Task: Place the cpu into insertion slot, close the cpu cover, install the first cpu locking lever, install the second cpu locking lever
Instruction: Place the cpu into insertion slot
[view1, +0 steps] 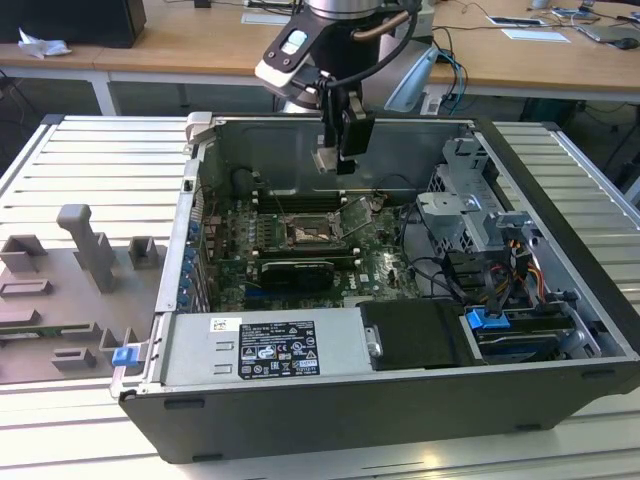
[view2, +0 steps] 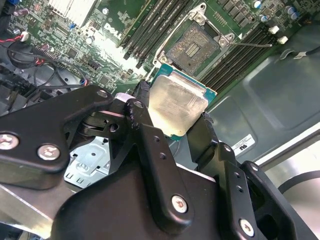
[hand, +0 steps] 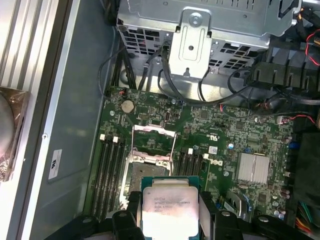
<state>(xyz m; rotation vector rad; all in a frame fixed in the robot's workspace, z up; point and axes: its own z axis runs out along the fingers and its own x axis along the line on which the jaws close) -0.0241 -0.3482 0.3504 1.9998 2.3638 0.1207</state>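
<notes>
We've got the tool (view1: 335, 162) pinching the cpu (view2: 177, 102), upper-mid of exterior view, w/ insertion slot (view2: 196, 46) uncovered below.

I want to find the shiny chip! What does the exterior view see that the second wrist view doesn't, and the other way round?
Exterior view: the whole computer case, the grey blocks on the exterior view's left, wooden desks behind. Second wrist view: the black fingers close up, screws included. Both: the hand gripping the cpu, and the empty insertion slot.

Fine print on cpu (hand: 169, 206), none readable.
</notes>
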